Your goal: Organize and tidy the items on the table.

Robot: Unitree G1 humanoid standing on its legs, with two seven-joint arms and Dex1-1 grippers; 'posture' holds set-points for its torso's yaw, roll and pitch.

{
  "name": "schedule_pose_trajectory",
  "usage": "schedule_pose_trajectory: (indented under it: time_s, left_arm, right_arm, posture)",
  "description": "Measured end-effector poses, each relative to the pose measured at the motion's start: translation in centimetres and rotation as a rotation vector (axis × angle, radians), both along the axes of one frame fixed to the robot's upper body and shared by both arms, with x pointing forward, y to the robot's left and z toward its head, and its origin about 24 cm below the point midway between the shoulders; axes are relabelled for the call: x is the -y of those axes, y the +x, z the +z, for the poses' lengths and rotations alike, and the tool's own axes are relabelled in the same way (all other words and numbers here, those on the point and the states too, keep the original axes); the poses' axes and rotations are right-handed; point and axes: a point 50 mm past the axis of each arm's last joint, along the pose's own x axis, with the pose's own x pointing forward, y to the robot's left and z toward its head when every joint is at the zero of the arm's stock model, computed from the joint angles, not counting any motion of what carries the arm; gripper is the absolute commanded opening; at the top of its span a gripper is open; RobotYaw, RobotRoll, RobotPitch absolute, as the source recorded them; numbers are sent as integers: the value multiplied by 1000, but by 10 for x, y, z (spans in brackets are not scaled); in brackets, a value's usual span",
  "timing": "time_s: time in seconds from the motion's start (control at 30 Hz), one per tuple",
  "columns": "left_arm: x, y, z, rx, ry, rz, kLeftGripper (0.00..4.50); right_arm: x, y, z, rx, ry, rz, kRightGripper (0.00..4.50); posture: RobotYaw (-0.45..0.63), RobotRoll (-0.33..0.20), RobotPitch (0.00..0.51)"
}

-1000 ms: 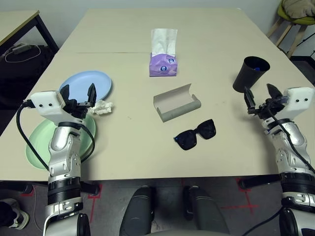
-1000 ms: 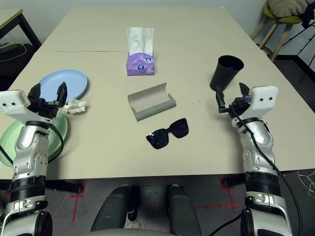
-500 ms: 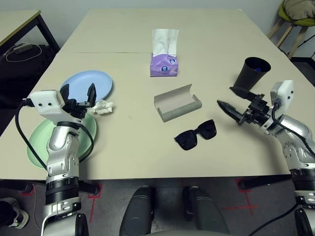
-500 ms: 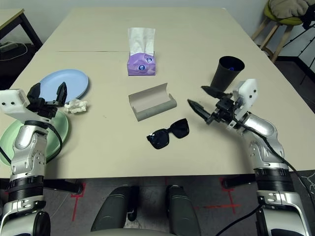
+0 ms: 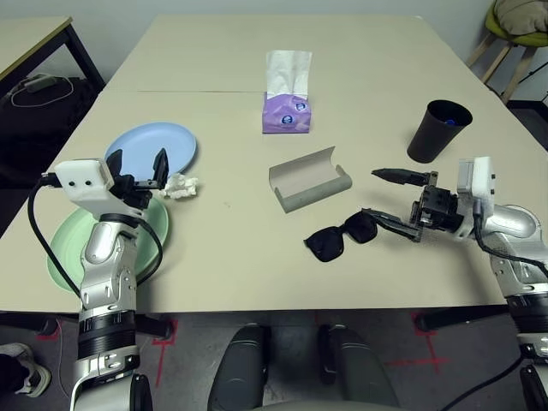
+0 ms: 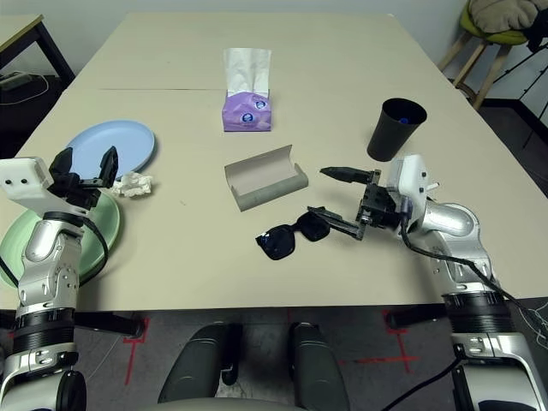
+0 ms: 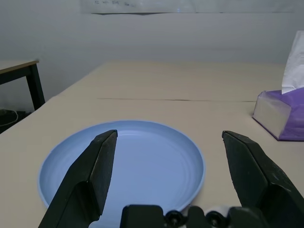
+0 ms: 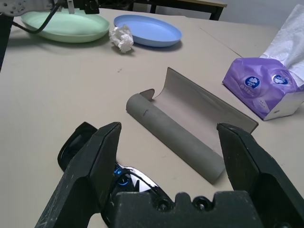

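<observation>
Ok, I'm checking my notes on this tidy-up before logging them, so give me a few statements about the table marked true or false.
1. The glasses case lies open. True.
2. The sunglasses are inside the case. False: they lie on the table beside it.
3. The right gripper is open, next to the sunglasses. True.
4. The crumpled tissue sits in the black cup. False: it lies by the blue plate.
5. The left gripper holds the tissue. False: it is open.

Table (image 5: 214,257): tissue box (image 5: 286,113) far centre, case (image 5: 308,178) mid, sunglasses (image 5: 341,237) just nearer. Cup (image 5: 437,130) right. Two plates left, far plate (image 5: 151,146) behind near plate (image 5: 64,253); tissue (image 5: 179,186) beside them.
</observation>
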Motion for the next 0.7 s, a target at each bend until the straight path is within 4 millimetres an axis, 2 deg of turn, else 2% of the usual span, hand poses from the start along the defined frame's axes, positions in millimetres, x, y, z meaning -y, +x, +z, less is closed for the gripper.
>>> schedule_pose_trajectory:
  time_s: [0.13,0.37,0.57,0.7]
  left_arm:
    - [5,0,6,-2,29,-47,4500]
    - [-3,1,31,-42,114,-162,4500]
    - [-23,-2,40,-160,188,-201,4500]
    - [-41,-9,36,-272,207,-188,4500]
  right_arm:
    - [4,-1,0,-39,-22,18,4437]
    - [2,-5,-2,-121,-53,92,4437]
    - [1,-7,-1,-126,-62,105,4437]
    - [0,-8,-2,-124,-62,104,4437]
  posture:
    - [70,0,127]
    - [80,0,134]
    - [81,0,138]
    - [79,0,140]
